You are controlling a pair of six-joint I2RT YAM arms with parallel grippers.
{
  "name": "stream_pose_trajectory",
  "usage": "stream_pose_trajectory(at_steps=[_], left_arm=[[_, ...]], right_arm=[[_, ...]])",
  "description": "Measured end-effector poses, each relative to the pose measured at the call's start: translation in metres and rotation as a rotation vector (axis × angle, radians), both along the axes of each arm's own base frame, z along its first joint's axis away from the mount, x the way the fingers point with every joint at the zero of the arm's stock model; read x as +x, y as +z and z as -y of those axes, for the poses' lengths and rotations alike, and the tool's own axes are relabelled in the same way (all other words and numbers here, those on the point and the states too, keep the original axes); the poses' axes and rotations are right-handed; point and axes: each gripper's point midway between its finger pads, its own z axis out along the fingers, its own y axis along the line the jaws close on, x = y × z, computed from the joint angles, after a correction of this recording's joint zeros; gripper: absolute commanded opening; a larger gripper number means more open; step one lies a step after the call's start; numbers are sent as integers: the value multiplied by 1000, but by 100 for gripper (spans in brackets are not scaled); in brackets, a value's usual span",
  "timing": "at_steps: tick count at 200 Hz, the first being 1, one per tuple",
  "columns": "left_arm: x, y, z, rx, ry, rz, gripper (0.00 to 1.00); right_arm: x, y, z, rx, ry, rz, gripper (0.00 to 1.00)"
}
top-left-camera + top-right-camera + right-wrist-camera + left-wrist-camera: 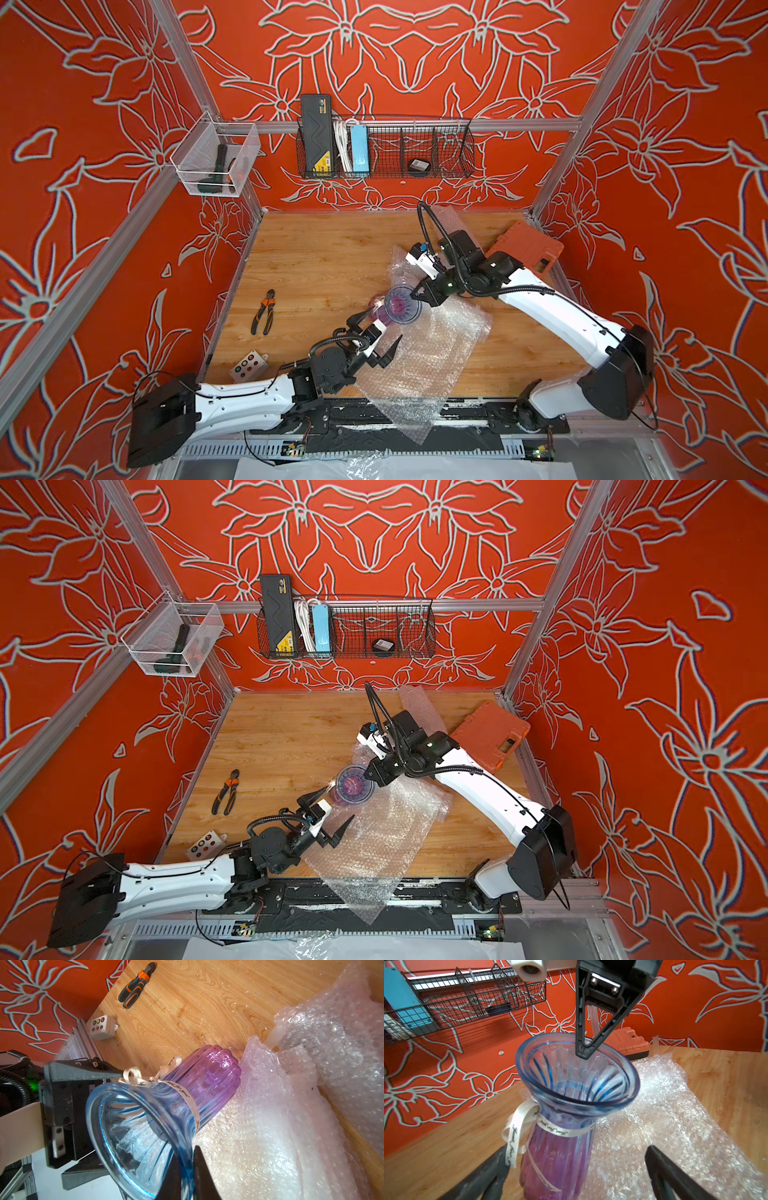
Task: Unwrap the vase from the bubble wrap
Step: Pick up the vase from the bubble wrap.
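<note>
Not done yet: vase (402, 308) bare, bubble wrap (424, 361) off; my right gripper (413, 295) pinched its rim, left gripper (387, 323) gaped wide.

The ribbed glass vase (562, 1153) is blue at its flared rim, shading to purple toward the base. Its satin ribbon (556, 1132) is cream with black script lettering. The bubble wrap (419, 353) is clear with a uniform pattern of small bubbles. The wooden tabletop (316, 257) is light brown with wavy grain. The enclosure walls (415, 50) are orange-red with grey-white outlined flowers. The pliers (264, 311) have black-and-orange handles. The plastic tool case (523, 245) is orange.
</note>
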Motion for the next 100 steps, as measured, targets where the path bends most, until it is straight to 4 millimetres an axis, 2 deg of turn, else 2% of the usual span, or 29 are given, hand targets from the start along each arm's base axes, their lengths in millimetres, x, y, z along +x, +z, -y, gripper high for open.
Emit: stream_pose_trajectory(at_steps=[47, 100], left_arm=[[21, 3, 11, 22, 20, 30, 99], [30, 10, 33, 4, -40, 61, 99]], right_arm=[[0, 0, 0, -3, 1, -3, 0], [0, 0, 0, -3, 1, -6, 0]])
